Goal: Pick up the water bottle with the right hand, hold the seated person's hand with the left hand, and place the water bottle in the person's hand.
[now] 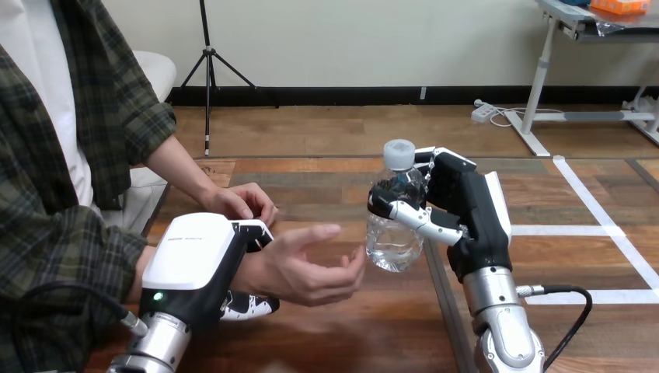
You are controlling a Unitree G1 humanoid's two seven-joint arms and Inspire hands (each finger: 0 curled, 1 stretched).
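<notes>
A clear water bottle [395, 210] with a pale cap stands upright above the table, gripped in my right hand [458, 206], whose thumb and fingers curl round its body. The person's hand [311, 264] lies palm up just left of the bottle, its fingertips nearly touching the bottle's lower part. My left hand [198, 264] wraps the person's wrist from below, with fingers showing over and under it. The person's other hand [245, 203] rests on the table behind.
The wooden table [326, 334] stretches across the foreground, with a dark seam running down under my right arm. White tape lines [598, 225] mark its right side. The person's sleeve [54, 249] fills the left edge.
</notes>
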